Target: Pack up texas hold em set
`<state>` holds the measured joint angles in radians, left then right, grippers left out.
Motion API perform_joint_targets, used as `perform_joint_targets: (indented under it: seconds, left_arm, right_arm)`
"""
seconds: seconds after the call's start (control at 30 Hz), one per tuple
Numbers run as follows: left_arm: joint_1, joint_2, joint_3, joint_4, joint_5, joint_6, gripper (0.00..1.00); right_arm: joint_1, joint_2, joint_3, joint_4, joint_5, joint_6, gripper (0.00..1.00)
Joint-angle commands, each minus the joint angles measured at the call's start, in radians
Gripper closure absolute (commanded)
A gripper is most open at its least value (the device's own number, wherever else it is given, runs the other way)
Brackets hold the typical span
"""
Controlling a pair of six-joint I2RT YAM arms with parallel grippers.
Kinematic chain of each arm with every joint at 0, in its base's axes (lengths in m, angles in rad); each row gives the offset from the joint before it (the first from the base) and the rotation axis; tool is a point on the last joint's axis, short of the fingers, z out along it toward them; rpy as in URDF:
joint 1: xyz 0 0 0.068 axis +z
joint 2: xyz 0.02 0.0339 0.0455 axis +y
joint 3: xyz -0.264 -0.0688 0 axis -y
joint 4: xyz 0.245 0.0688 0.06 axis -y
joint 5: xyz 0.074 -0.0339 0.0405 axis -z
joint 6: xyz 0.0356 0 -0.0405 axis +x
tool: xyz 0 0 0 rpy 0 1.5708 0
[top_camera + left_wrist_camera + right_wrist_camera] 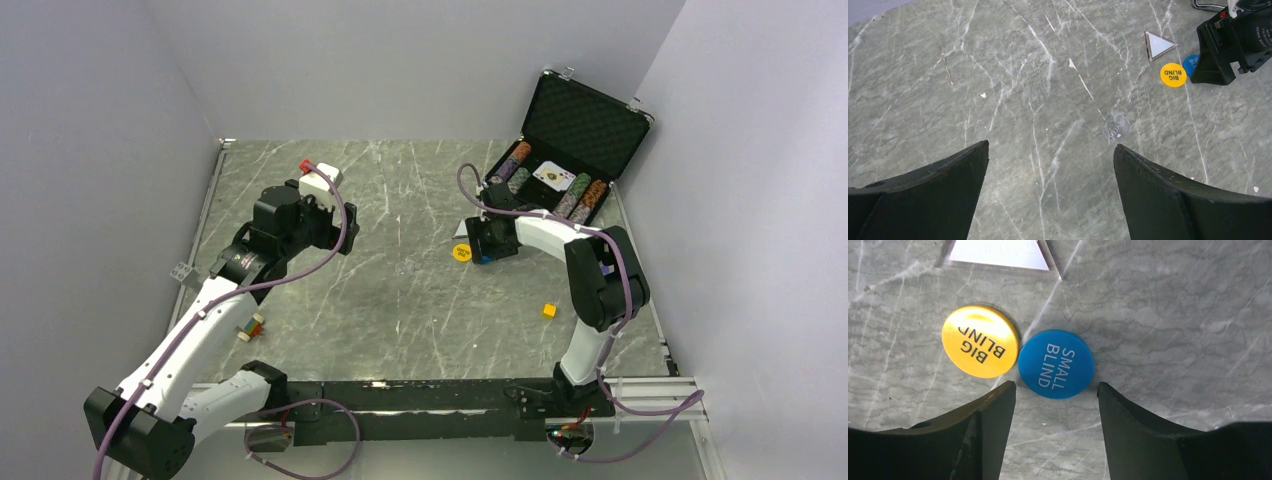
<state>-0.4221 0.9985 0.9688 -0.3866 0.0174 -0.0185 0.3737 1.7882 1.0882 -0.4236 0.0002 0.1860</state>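
The black case [585,125] stood open in the far right corner of the table [400,330], lid up, with chip rows [580,195] and cards [553,177] inside. In front of it, toward the table's middle, a blue disc [1056,364] lay touching a yellow disc [980,341]. The right claw [1055,386] hung over the blue one, released, a finger either side, gripping nothing. The left claw [1050,147] hovered spread wide and empty near a small clear disc [1117,127].

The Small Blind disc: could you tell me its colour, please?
The disc is blue with white lettering; clearest in right wrist view.
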Motion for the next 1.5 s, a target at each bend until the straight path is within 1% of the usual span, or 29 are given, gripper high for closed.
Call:
perform_joint_targets:
  seconds: [0.0,0.23,0.67,0.83,0.93,1.07,1.47]
  left_arm:
    - [0.003,-0.009,0.005,0.011,-0.014,0.006,0.02]
    - [0.003,-0.02,0.003,0.014,-0.014,0.006,0.02]
    - [0.003,-0.022,0.002,0.015,-0.005,0.006,0.02]
    - [0.003,-0.019,0.002,0.015,-0.002,0.006,0.02]
    - [0.003,-0.018,0.003,0.016,0.003,0.007,0.02]
    - [0.003,-0.019,0.001,0.015,-0.001,0.006,0.02]
    - [0.003,-0.021,0.002,0.013,-0.014,0.006,0.02]
  right_arm:
    - [-0.004,0.018,0.038,0.035,0.022,0.002,0.36]
    - [-0.004,0.033,0.031,0.05,0.06,0.003,0.39]
    - [0.016,0.052,0.034,0.045,0.083,-0.029,0.39]
    - [0.02,0.054,0.039,0.034,0.09,-0.023,0.46]
    - [0.021,0.054,0.046,0.024,0.093,-0.024,0.52]
    - [0.02,0.042,0.071,-0.001,0.093,-0.014,0.56]
    - [-0.002,-0.014,0.198,-0.106,0.09,-0.021,0.6]
